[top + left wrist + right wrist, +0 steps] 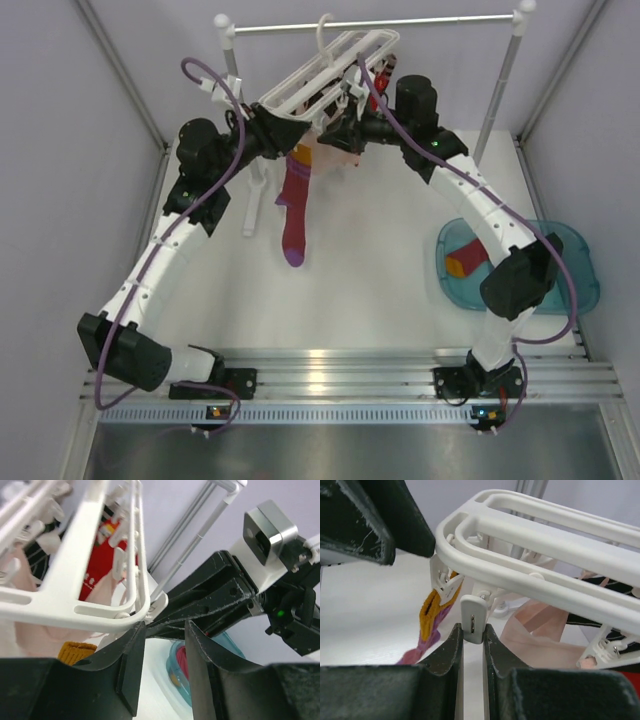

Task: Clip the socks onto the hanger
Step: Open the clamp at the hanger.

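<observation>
Top view: hanger (330, 65) hangs tilted on the silver rail (420, 22). Both arms reach up to its near edge, left gripper (285, 128) and right gripper (338, 130) just beside each other; jaw state isn't readable from here. A red-and-purple sock (293, 215) dangles below the frame between them. One red-and-orange sock (463, 258) lies in the teal tray (575, 260), far right.

Left wrist: left gripper (165, 665) has its jaws apart, nothing between them — hanger (75, 610) corner sits just above the left finger. A red sock (105, 555) hangs under the slats behind it.

Right wrist: right gripper (472, 647) is clamped on a white clip (472, 617) that dangles from the hanger (535, 575) edge. Next clip over holds the red-and-purple sock (432, 617) by its orange cuff. A pink sock (540, 640) hangs behind.
</observation>
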Motion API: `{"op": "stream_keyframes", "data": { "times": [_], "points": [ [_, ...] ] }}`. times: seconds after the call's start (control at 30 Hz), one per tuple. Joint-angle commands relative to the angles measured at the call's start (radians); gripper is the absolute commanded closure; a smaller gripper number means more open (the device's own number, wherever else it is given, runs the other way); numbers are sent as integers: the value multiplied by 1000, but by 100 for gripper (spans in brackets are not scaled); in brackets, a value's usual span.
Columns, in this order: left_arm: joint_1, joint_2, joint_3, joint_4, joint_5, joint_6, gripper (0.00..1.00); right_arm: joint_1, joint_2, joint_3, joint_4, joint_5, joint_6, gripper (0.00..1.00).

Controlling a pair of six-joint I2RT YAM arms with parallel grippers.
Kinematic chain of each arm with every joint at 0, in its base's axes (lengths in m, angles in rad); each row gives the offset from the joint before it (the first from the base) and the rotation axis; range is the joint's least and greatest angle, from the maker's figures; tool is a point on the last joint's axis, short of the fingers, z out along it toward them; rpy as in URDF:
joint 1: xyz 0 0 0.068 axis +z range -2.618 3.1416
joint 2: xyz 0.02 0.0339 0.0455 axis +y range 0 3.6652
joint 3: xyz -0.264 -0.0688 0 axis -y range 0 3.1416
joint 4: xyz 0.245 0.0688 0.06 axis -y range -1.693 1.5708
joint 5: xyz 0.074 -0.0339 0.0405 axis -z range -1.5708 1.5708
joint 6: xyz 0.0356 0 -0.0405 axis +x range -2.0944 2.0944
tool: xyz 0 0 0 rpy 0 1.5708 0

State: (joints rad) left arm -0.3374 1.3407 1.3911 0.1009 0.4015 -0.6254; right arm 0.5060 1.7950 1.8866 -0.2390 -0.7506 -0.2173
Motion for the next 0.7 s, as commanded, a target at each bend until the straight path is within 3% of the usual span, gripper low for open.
{"op": "stream_keyframes", "data": {
  "times": [0.0, 0.2, 0.33, 0.47, 0.67],
  "points": [
    [66, 29, 80, 30, -121, -10, 57, 43, 10, 58, 38, -65, 24, 100],
    [120, 83, 141, 40, -132, 6, 58, 77, 46, 83, 66, -59, 45, 100],
    [158, 103, 154, 79, -47, 6, 60, 78, 84, 135, 55, -40, 62, 100],
    [159, 28, 57, 152, 106, 27, 56, 80, 139, 209, -18, -21, 59, 100],
    [156, -101, -64, 131, 247, 38, 50, 72, 179, 273, -85, -4, 41, 100]
  ]
}}
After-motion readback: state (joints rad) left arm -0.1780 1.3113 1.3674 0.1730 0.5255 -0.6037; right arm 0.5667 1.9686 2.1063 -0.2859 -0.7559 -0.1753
